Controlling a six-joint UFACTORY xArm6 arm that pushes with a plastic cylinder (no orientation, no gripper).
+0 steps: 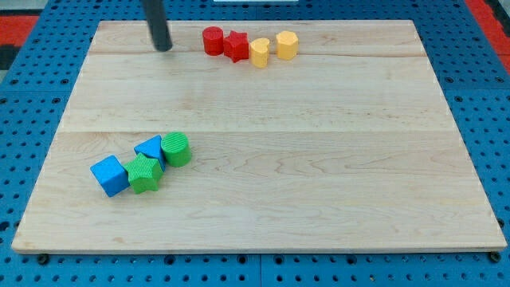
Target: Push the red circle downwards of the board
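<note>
The red circle [212, 40] stands near the view's top edge of the wooden board [319, 159], left of centre. It touches a red star [236, 46] on its right. My tip [163, 46] is a dark rod end on the board, to the left of the red circle and apart from it by about a block's width.
A yellow block [260, 53] touches the red star's right side, and a yellow hexagon-like block [287, 45] sits just right of it. At the lower left lie a blue cube [110, 175], a green star [144, 174], a blue triangle [149, 148] and a green cylinder [176, 149], clustered together.
</note>
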